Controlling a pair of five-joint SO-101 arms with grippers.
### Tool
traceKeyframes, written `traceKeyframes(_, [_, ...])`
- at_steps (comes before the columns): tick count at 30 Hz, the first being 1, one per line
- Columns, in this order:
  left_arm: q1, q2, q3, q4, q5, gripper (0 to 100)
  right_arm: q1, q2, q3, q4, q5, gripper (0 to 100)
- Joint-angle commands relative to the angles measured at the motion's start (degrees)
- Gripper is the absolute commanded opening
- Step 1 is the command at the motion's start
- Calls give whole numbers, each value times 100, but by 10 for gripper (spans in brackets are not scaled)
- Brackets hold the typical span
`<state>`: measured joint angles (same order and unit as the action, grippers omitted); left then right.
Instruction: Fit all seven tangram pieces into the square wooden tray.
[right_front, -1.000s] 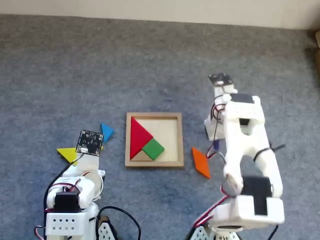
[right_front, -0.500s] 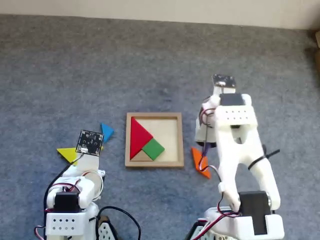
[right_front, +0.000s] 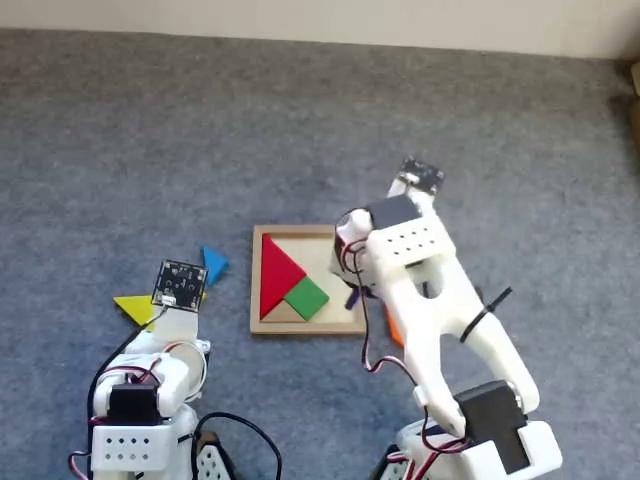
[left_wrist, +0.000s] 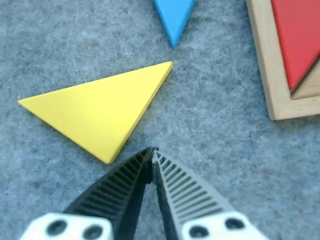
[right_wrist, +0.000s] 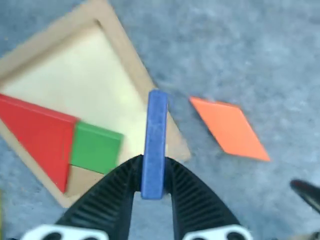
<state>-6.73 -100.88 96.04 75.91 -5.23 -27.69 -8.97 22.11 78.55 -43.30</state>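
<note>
The square wooden tray (right_front: 306, 327) holds a red triangle (right_front: 279, 273), a green square (right_front: 308, 297) and a small tan piece (right_front: 284, 313). My right gripper (right_wrist: 154, 167) is shut on a dark blue piece (right_wrist: 155, 142) held on edge, hovering over the tray's (right_wrist: 132, 62) right rim. Next to it lies the orange parallelogram (right_wrist: 230, 129), mostly hidden under the arm in the high view. My left gripper (left_wrist: 151, 152) is shut and empty, just short of the yellow triangle (left_wrist: 100, 112). A light blue triangle (left_wrist: 174, 15) lies beyond it.
Grey carpet covers the whole table. The yellow triangle (right_front: 134, 308) and the light blue triangle (right_front: 213, 263) lie left of the tray. The tray's right half (right_wrist: 75, 80) is bare wood. A dark cable tip (right_wrist: 305, 192) shows near the orange piece.
The right arm has swung left from beside the tray to over its right rim, carrying the dark blue piece, and now covers most of the orange parallelogram. The left arm has not moved.
</note>
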Motion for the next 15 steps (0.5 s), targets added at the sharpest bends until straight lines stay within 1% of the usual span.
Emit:
traceKeyframes(1, [-75, -198, 127, 62, -70, 8, -154, -242, 198, -848, -237, 5])
traceKeyframes(7, [-75, -198, 127, 62, -70, 8, -400, -251, 875, -1798, -255, 5])
traceKeyframes(15, [-75, -198, 127, 62, -70, 8, -655, -251, 1376, -2404, -255, 5])
